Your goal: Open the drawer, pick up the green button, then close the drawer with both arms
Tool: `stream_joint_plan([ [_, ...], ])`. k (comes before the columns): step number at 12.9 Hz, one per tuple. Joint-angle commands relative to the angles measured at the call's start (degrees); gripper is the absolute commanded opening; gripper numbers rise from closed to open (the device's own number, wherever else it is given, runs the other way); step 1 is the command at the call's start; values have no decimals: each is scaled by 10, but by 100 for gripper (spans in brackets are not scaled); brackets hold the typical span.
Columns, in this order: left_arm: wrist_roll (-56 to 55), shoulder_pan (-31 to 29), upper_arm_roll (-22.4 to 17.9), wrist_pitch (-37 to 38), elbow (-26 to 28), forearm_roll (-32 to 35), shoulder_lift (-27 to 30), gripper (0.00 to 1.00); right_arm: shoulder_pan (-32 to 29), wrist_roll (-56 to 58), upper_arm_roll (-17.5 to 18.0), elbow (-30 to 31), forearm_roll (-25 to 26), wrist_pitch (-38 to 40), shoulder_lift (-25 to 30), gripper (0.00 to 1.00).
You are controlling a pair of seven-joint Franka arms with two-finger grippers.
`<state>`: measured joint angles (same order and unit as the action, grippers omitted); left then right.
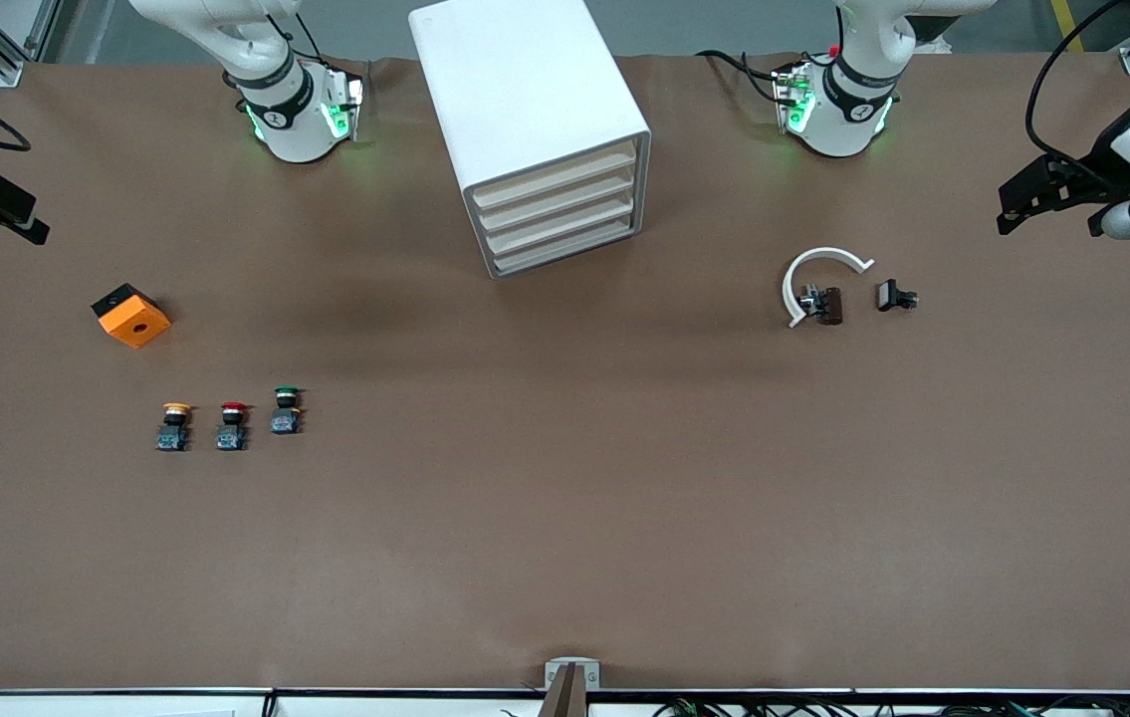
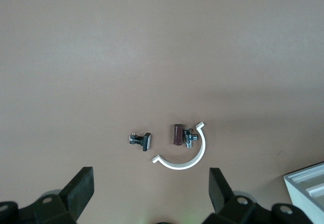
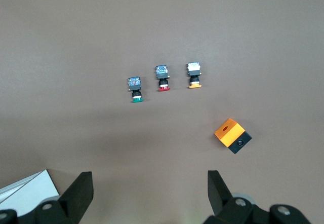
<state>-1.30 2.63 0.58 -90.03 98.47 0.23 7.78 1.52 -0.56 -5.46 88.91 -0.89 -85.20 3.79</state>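
The white drawer cabinet point(image 1: 535, 129) stands between the arm bases with all its drawers shut. Its corner shows in the left wrist view point(image 2: 309, 183) and the right wrist view point(image 3: 28, 188). The green-capped button point(image 1: 287, 408) stands on the table toward the right arm's end, beside a red-capped one point(image 1: 233, 425) and a yellow-capped one point(image 1: 174, 426). It also shows in the right wrist view point(image 3: 135, 88). My right gripper point(image 1: 27, 219) hangs open and empty at that end of the table point(image 3: 150, 188). My left gripper point(image 1: 1013, 204) hangs open and empty at the left arm's end point(image 2: 152, 188).
An orange and black box point(image 1: 131, 315) lies farther from the camera than the buttons. Toward the left arm's end lie a white curved piece point(image 1: 818, 274), a brown part point(image 1: 828, 304) and a small black part point(image 1: 895, 296). All three show in the left wrist view.
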Motion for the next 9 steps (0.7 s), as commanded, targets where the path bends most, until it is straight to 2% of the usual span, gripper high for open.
stream_joint_plan([
  [1,-5,-4,-1,10,-12,-10,-1,100,-3,5,5,-5,8,0,5,100],
  [9,-3,-2,3,10,-17,14,-9,100,-5,5,5,-6,8,-1,5,100],
])
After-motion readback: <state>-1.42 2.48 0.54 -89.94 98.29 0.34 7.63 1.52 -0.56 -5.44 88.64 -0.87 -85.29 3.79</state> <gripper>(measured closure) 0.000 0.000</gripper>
